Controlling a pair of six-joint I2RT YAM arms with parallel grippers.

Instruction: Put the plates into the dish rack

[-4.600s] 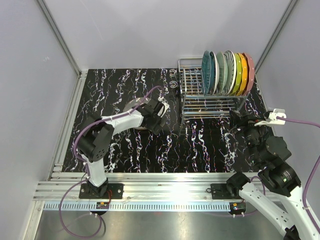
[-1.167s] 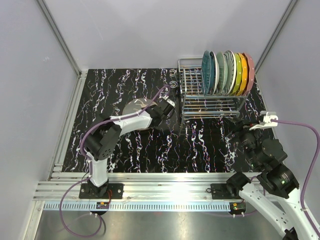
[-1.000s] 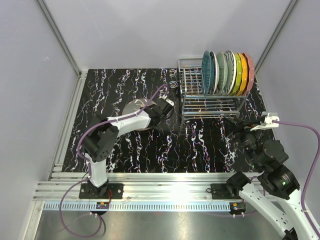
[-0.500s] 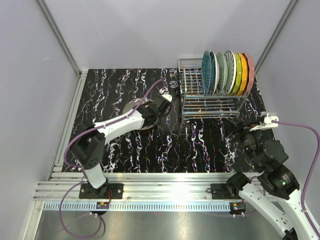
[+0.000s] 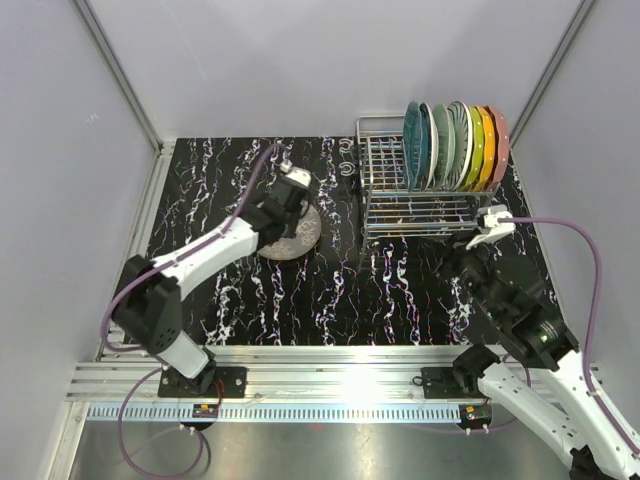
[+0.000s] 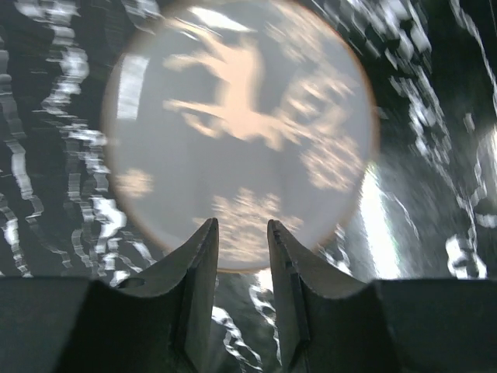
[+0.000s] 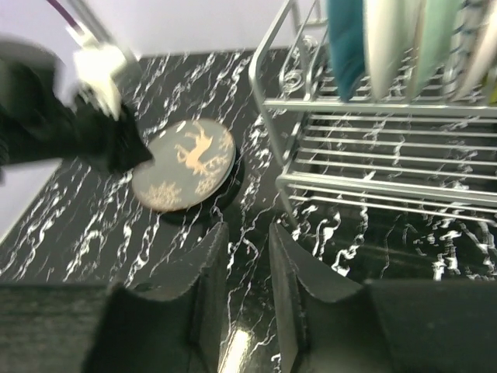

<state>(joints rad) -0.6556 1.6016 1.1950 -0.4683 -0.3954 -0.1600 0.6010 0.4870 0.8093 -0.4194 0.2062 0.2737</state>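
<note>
One grey plate (image 5: pixel 297 236) lies flat, left of the dish rack (image 5: pixel 385 170). Left gripper (image 6: pixel 242 227) hovers over its rim, jaws slightly apart, empty. Right gripper (image 7: pixel 248 231) waits nearby, also apart and empty. Next, probably: pinch the rim.

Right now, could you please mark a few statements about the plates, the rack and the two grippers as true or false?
1. A grey plate with a pale motif lies flat on the table, outside the dish rack. True.
2. The left gripper is over that plate, jaws apart with nothing between them. True.
3. The right gripper grips a plate. False: its jaws are apart and empty.
4. In the top view, the grey plate lies to the right of the dish rack. False: it lies to the left of it.
5. The racked plates stand upright at the rack's right end in the top view. True.
</note>
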